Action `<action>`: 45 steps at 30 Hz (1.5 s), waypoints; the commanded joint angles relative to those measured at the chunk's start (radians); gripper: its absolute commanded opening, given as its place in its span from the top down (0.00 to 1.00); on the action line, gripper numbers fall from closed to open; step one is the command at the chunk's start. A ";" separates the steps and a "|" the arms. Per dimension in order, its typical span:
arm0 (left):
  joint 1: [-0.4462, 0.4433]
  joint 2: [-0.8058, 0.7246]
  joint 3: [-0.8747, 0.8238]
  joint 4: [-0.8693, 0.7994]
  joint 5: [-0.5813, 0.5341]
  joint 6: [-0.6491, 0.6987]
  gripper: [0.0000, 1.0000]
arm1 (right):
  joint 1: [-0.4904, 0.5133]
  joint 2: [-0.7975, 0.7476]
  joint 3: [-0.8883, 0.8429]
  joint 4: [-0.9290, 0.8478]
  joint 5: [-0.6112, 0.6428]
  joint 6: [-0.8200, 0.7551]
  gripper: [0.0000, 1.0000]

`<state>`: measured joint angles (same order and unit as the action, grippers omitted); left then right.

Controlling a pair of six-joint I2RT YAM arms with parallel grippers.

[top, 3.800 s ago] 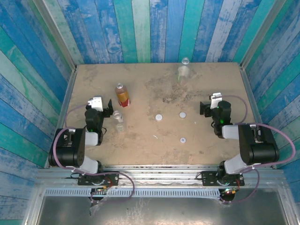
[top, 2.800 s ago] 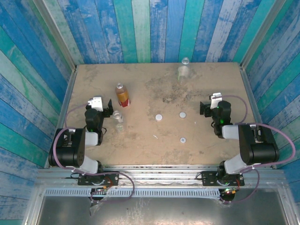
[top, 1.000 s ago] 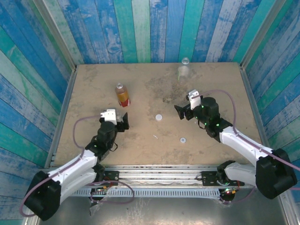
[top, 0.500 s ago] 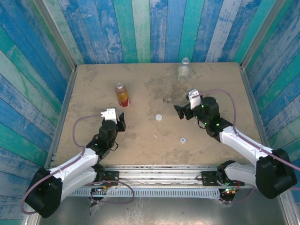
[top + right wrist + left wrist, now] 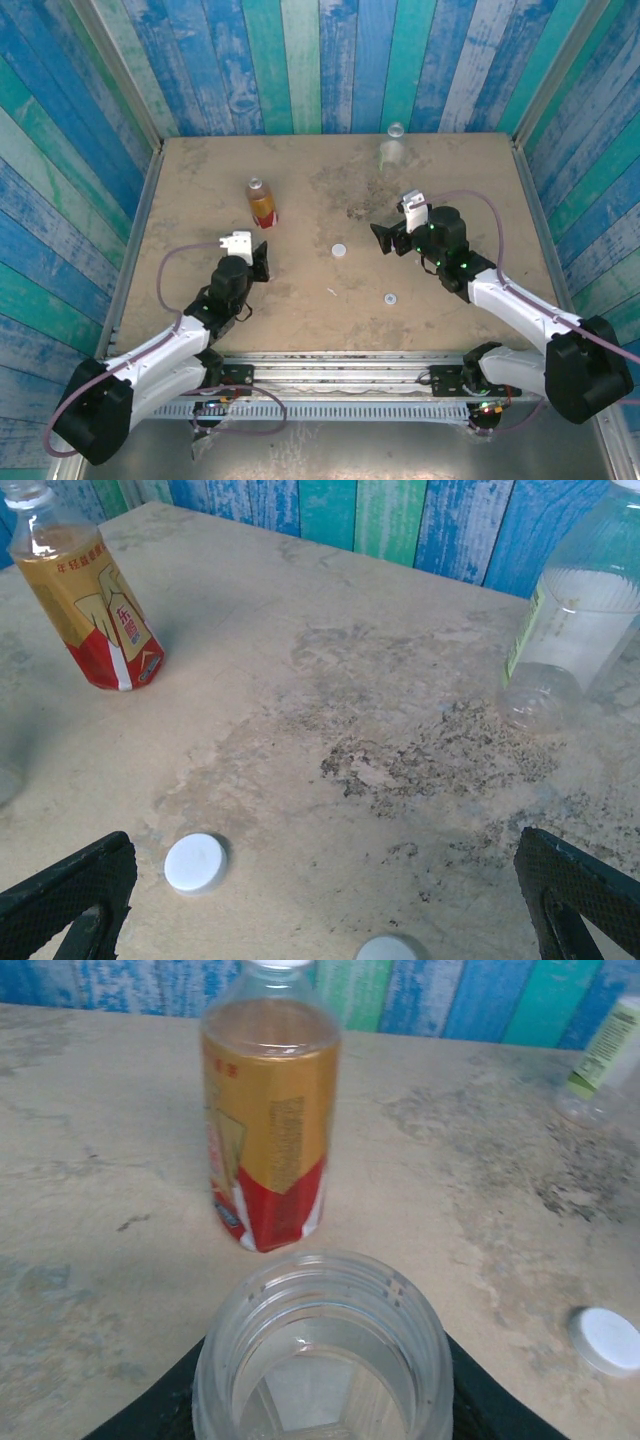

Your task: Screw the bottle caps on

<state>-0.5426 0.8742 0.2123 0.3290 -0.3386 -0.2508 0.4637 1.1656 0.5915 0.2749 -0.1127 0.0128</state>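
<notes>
My left tool [image 5: 257, 262] is shut round the small clear bottle [image 5: 322, 1360] just under its open neck. Light and thin-walled, it may squash or twist. Rightward on the bench [image 5: 300, 680], a flat, stiff cap [image 5: 388, 947] lies between my right tool's [image 5: 384, 238] wide-open, empty jaws; grip its rim.

On table [image 5: 200, 180], near bottle [image 5: 320, 1360] before left bottle [image 5: 261, 201], caps [image 5: 340, 249] to their right — third bottle [image 5: 391, 150] far behind.

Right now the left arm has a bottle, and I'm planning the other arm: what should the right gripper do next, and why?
Probably lower the open right gripper onto the white cap lying between its fingers, then close. The left gripper is shut on the uncapped clear bottle.
</notes>
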 commanded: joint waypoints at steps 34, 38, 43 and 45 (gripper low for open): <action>-0.094 0.538 0.334 0.079 0.917 0.499 0.63 | 0.007 0.020 0.012 -0.037 0.044 0.033 0.00; -0.095 0.488 0.282 0.114 0.857 0.473 0.62 | 0.008 0.046 0.035 -0.058 0.002 0.020 0.00; -0.094 0.507 0.269 0.142 0.869 0.453 0.54 | 0.012 0.123 0.119 -0.158 0.000 0.136 0.00; -0.094 0.517 0.268 0.162 0.870 0.441 0.48 | 0.012 0.139 0.127 -0.161 -0.027 0.139 0.00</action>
<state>-0.6331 1.3884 0.5014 0.4808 0.5385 0.2073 0.4702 1.2865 0.6945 0.1665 -0.1066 0.1005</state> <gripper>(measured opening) 0.496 0.998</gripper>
